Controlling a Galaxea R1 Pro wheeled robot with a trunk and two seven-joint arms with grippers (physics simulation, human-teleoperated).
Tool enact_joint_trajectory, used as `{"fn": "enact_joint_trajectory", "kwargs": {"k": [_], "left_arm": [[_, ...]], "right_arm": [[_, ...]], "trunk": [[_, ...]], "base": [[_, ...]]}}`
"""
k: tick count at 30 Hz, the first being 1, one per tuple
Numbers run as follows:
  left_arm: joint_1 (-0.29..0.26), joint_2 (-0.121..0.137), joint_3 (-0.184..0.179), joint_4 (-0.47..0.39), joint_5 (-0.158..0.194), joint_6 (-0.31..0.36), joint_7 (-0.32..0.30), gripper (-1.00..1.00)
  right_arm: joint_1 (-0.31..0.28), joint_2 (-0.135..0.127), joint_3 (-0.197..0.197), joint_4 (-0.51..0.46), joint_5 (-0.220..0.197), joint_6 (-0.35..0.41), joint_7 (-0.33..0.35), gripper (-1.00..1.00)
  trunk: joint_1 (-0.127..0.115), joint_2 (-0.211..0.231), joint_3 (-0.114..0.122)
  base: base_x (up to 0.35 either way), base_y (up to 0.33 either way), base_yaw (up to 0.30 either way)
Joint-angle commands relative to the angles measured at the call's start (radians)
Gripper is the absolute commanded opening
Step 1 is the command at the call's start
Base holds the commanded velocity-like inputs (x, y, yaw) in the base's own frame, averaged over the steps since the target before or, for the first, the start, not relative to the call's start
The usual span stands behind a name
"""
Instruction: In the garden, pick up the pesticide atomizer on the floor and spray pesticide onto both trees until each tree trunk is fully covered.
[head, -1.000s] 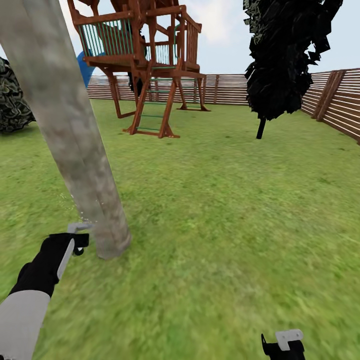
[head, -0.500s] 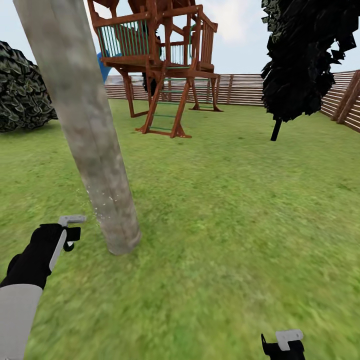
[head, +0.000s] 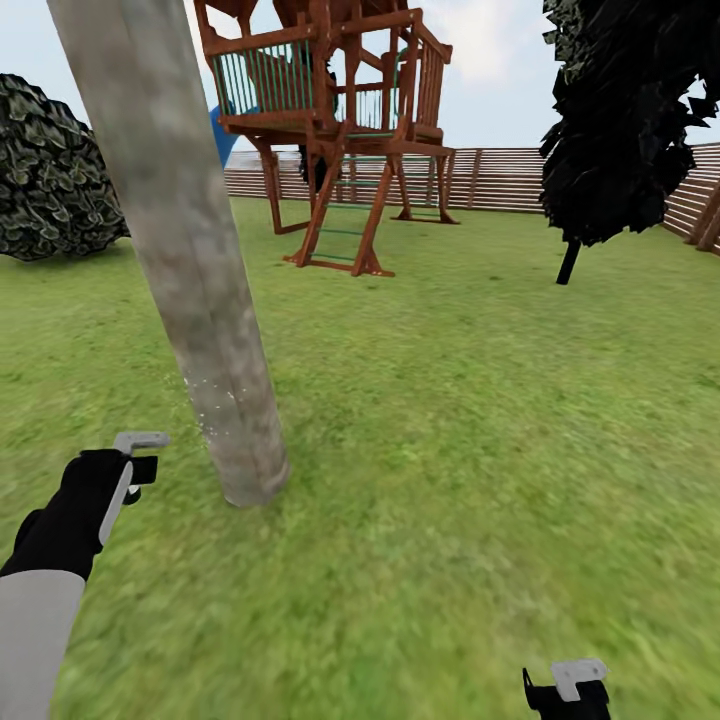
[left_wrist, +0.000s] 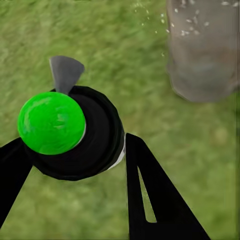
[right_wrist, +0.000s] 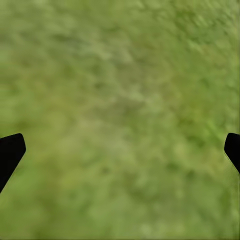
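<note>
On grass at far left, 1 left gripper (head: 135, 462), fingers (left_wrist: 155, 200) clamped on the black sprayer w/ green cap (left_wrist: 67, 132), nozzle aimed at 1 mottled grey-tan trunk (head: 190, 260) just beside; white specks (head: 205, 415) on its base. Open blotchy green lawn (head: 470, 430) to the right, 1 brown wooden play tower (head: 335, 120) + slat fence (head: 500, 180) well apart. Right gripper (right_wrist: 120, 145): fingers spread wide over grass. Vs 0.5 s ago: view panned, trunk further right.

floor (head: 480, 420): blotchy green grass lawn — flat, blurred close to the camera
tree trunk (head: 190, 260): rooted in the grass, leaning, white specks low on its bark
play tower (head: 335, 120): brown wood, legs on the lawn further back
fence (head: 500, 180): brown slats at the lawn's far edge
bush (head: 50, 175): dark — sits on the grass
</note>
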Motion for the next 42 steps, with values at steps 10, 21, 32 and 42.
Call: {"fn": "enact_joint_trajectory", "kwargs": {"k": [10,21,32,42], "left_arm": [[-0.001,-0.006,-0.006,-0.001,-0.012,0.002,0.010,-1.00],[0.000,-0.006,-0.006,0.000,-0.020,0.004,0.011,-1.00],[0.047,-0.045,-0.003,0.077,-0.017,-0.004,0.014,-1.00],[0.100,-0.018,0.024,0.089,-0.024,-0.006,0.012,-1.00]], "right_arm": [[-0.001,0.000,-0.005,0.002,0.011,-0.003,-0.005,1.00],[-0.001,0.001,-0.005,0.002,0.011,-0.003,-0.005,1.00],[-0.001,0.001,-0.005,0.002,0.011,-0.004,-0.005,1.00],[-0.001,0.001,-0.005,0.002,0.011,-0.003,-0.005,1.00]], "trunk": [[0.000,0.000,-0.001],[0.000,0.000,-0.001],[0.000,0.000,-0.001],[0.000,0.000,-0.001]], "base": [[0.086,-0.251,0.003],[0.107,-0.264,0.029],[0.129,-0.264,0.118],[0.109,-0.264,0.000]]}}
